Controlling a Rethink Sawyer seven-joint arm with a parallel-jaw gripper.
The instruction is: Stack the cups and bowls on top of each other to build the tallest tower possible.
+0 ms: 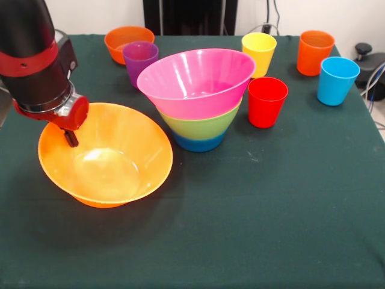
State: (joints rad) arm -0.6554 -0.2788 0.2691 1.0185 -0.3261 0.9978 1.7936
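The large orange bowl (pixel 114 162) hangs tilted at the left, with a shadow on the cloth beneath it. My gripper (pixel 70 137) is shut on its far left rim, and one dark finger shows inside the bowl. A nested stack stands mid-table: the pink bowl (pixel 195 81) in the green bowl (pixel 201 125) in the blue bowl (pixel 200 143). A small orange bowl (pixel 123 41) sits at the back left, with the purple cup (pixel 140 60) beside it. The yellow cup (pixel 260 51), orange cup (pixel 314 52), light blue cup (pixel 335 80) and red cup (pixel 267 101) stand upright to the right.
A dark green cloth (pixel 271 211) covers the table. A black device with cables (pixel 368 57) sits past the table's right edge, close to the light blue cup.
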